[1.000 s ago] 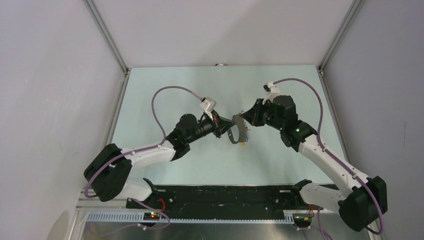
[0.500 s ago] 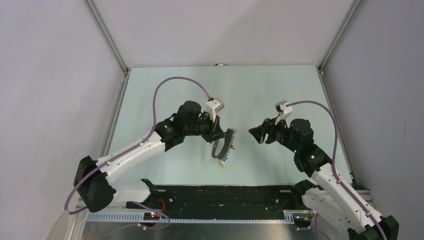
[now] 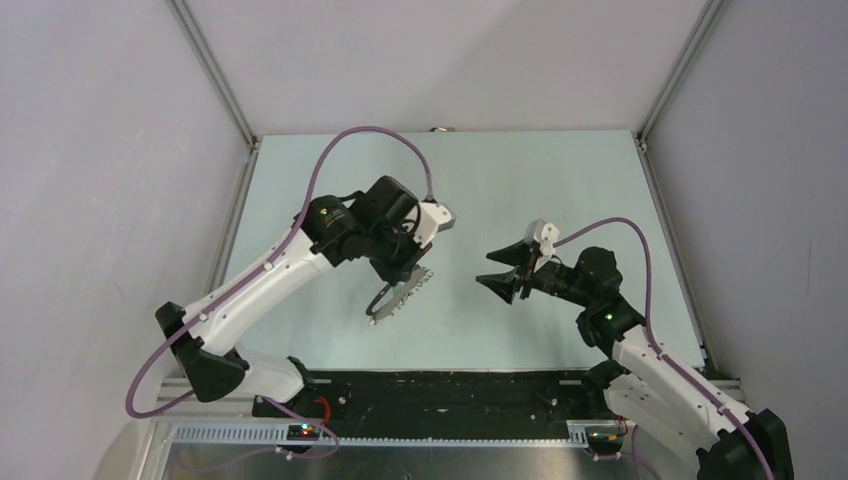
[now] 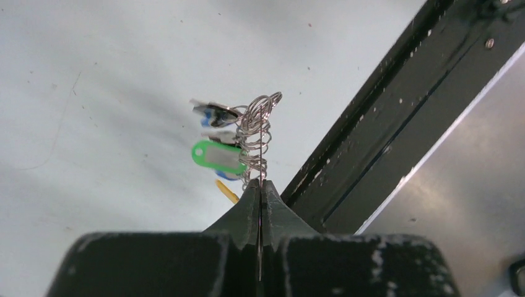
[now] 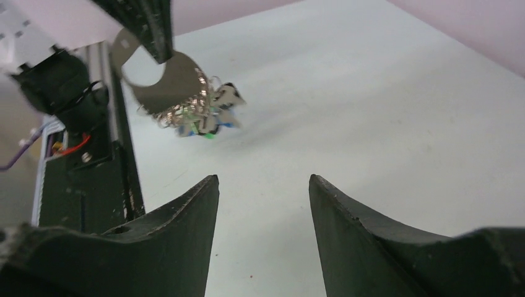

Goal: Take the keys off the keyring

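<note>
L gripper [image 4: 260, 185] pinches keyring [image 5: 177, 77] w/ keys [image 4: 216, 156]; R gripper [image 5: 263, 179] agape; rail [image 4: 384, 124] near.

A pale mint-green flat surface [image 3: 560, 180] filled the middle of the top view, and the left wrist view showed small dark specks dotted across it. Plain grey walls [image 3: 100, 150] enclosed it on three sides, with slanted aluminium frame posts [image 3: 212, 72] rising at the two far corners. A small metal fitting [image 3: 441, 129] sat at the middle of the far edge. Along the near edge ran a scuffed black strip [image 3: 450, 385], then a white slotted cable duct [image 3: 430, 433], then a brushed silver metal sheet [image 3: 450, 462] at the very bottom.
</note>
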### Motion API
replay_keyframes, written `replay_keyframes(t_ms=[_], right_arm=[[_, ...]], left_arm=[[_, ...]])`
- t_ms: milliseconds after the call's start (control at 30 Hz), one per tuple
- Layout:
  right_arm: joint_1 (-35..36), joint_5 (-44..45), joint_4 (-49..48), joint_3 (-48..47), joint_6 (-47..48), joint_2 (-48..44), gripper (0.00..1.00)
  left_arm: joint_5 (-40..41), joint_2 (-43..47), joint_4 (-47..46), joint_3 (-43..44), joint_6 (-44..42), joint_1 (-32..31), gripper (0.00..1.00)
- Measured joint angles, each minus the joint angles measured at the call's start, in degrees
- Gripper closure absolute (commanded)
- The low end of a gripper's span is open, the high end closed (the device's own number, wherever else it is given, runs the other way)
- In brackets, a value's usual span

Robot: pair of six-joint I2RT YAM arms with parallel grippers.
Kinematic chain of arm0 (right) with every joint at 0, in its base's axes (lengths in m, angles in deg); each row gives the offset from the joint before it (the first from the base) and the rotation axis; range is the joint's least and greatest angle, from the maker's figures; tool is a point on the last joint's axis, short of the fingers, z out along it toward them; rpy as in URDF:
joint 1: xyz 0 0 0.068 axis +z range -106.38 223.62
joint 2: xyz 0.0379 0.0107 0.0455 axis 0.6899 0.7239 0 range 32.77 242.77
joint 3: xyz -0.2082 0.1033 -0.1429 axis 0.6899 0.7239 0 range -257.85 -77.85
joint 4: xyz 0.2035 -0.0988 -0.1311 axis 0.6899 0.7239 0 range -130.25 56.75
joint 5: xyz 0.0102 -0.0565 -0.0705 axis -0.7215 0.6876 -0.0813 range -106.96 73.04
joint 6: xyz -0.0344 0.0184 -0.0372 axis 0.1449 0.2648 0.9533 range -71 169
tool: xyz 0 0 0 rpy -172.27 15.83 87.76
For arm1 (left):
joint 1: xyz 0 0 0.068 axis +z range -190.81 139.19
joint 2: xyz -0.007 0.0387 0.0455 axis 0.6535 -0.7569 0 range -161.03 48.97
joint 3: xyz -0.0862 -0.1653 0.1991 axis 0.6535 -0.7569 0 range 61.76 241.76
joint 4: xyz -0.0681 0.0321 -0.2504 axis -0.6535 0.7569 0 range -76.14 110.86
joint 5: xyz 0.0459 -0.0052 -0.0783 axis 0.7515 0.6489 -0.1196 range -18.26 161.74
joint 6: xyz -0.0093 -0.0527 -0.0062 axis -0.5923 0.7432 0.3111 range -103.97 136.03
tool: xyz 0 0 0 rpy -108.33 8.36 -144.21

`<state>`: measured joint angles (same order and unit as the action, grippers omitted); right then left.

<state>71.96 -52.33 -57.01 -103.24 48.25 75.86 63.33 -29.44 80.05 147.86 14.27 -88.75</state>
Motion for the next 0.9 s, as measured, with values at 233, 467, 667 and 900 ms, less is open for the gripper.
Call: replay_keyframes(t_ms=[233,467,667,900], right_arm=[[4.0,-8.1,-4.7,0.0,7.1,4.1,0.40],[4.4,-6.8,-5.4,0.0,10.1,4.1,0.41],[4.4,-2.3,-5.4,0.0,11.4,2.0,0.42],[4.4,1.4,-5.6,0.0,12.9,-1.0,0.41]], left_arm=[[3.5,-2.5,8.7,4.8,-8.1,-7.1,1.00],[23.4,-5.6,12.1,9.2,-16.8,-15.1,1.00],[42.3,-1.9,2.9,7.5,-28.2,-17.9,1.00],[43.9,20.8,-21.7,-16.6,-48.0,-21.5,1.00]])
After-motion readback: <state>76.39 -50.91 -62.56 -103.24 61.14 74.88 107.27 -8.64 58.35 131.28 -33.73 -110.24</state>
